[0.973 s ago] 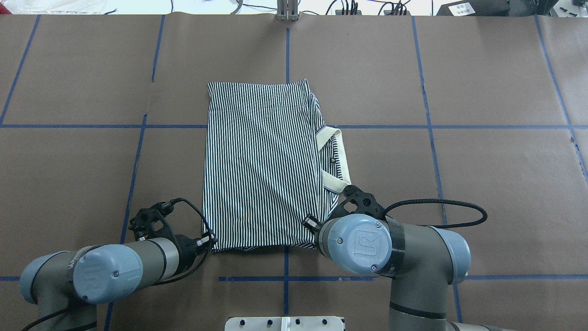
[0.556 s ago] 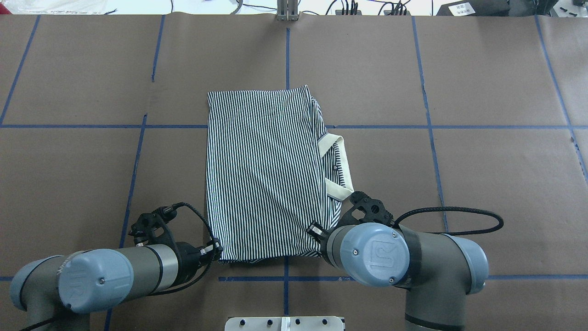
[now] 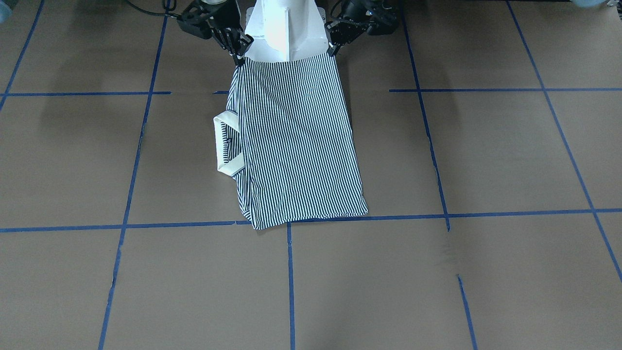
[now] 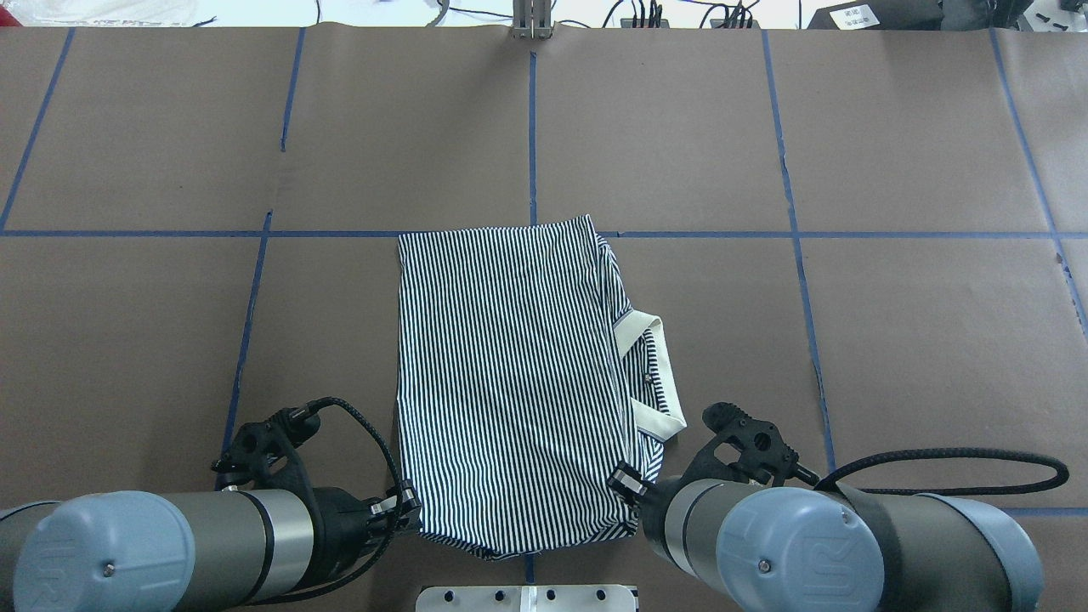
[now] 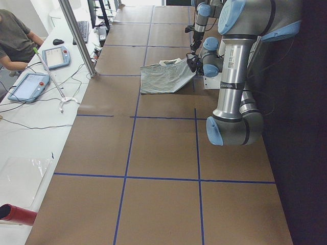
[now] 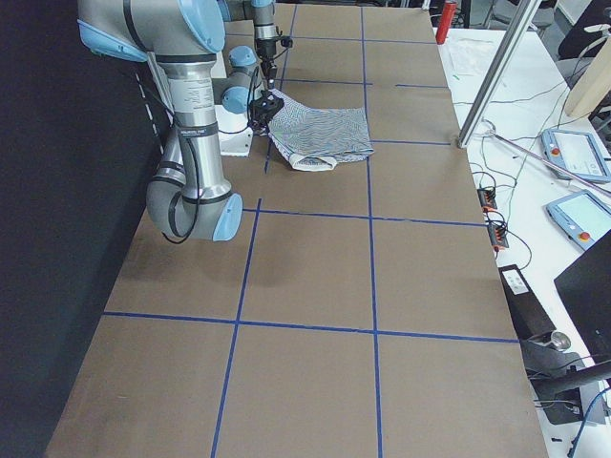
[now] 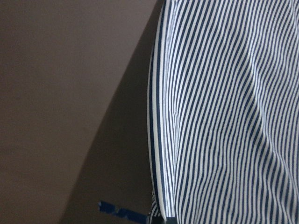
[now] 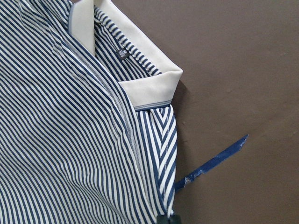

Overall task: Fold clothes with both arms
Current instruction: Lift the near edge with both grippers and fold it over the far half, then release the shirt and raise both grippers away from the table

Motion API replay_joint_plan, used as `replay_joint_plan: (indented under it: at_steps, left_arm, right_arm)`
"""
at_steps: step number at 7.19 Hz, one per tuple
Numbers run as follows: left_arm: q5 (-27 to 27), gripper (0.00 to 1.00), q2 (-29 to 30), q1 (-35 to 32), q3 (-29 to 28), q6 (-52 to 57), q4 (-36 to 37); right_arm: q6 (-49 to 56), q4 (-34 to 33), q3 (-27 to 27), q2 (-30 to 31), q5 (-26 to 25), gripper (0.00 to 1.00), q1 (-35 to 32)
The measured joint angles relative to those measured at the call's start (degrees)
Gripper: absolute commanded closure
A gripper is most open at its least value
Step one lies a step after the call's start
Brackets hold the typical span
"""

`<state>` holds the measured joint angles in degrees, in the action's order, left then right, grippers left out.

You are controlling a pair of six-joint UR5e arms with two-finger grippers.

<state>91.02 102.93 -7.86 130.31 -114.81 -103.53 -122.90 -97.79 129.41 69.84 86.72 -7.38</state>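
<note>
Polo shirt [image 4: 510,382] folded into a long striped rectangle, lying on the brown table [image 4: 892,340] straight out from the white base [image 4: 527,597]. Near hem sits right at the base and is lifted off the table; the far end lies flat, away from the base, along a blue tape line [image 4: 722,234].

Left gripper [image 4: 408,506] just off the base on the robot's left. Jaws pinched tight on the shirt's near-left corner, almost no gap. Right half of the left wrist view is filled by the shirt's striped edge, with a dark fingertip at the bottom.

Right gripper [image 4: 625,484] just off the base on the robot's right. Jaws also nipped close on the near-right corner. In the front-facing view the hem hangs stretched between both claws, in front of the base.

Cream collar [image 4: 650,374] sticks out of the shirt's side on the right arm's side, farther from the base than the right gripper, flat on the table. Small dark label visible inside the collar.
</note>
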Motion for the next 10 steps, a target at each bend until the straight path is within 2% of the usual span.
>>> replay_joint_plan:
  at_steps: [2,4,8,9,10]
  left_arm:
    - [1.27,1.00,3.02,-5.16,1.06,3.52,5.20]
    - [2.07,1.00,4.68,-12.16,-2.18,8.98,5.59]
    - [4.06,1.00,10.52,-22.88,-14.18,16.69,3.28]
    - [4.11,0.80,12.20,-24.72,-19.55,17.31,-0.30]
    - [4.06,0.54,14.36,-26.72,-27.96,19.00,-5.93]
  right_arm:
    - [2.14,-4.62,-2.89,-7.20,0.57,1.00,-6.87]
    - [6.69,-4.67,-11.06,-13.57,3.65,1.00,-14.86]
    - [12.08,7.07,-32.39,-21.95,11.92,1.00,-25.99]
    - [14.43,8.95,-37.60,-23.93,13.13,0.30,-27.62]
    - [17.10,12.69,-44.87,-26.41,14.22,0.00,-29.19]
